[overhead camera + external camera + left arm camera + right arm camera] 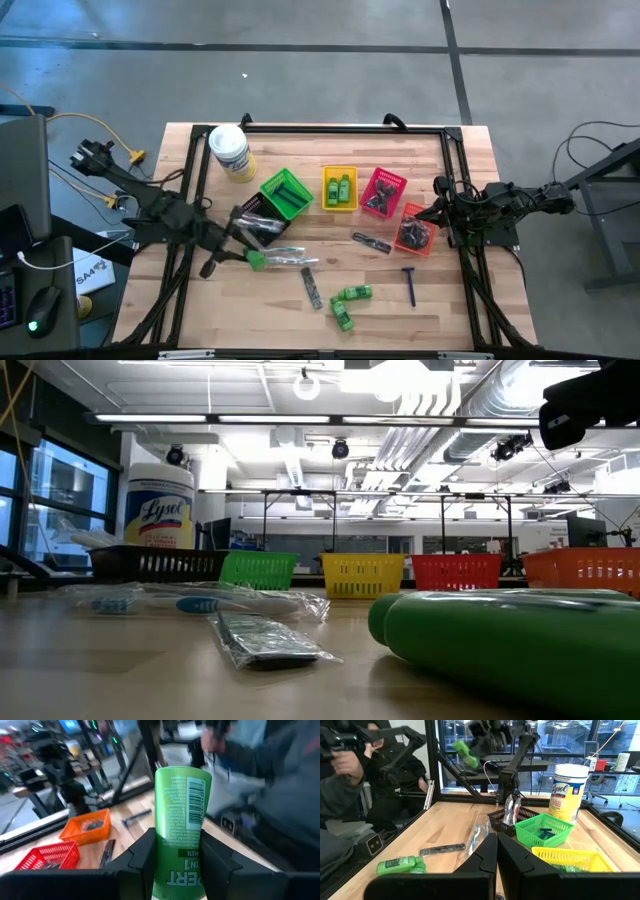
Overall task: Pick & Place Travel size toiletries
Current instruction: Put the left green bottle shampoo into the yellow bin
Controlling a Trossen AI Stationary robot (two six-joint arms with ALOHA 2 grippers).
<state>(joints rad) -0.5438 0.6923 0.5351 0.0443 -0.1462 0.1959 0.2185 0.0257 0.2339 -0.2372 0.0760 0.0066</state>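
One green bottle in left tool, lifted.

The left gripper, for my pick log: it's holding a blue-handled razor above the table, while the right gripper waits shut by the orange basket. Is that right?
Not quite. The left gripper is holding a green mini bottle, not a razor; the left wrist view shows it clamped between the fingers. The blue-handled razor lies on the table. The rest stands: the right gripper waits shut by the orange basket.
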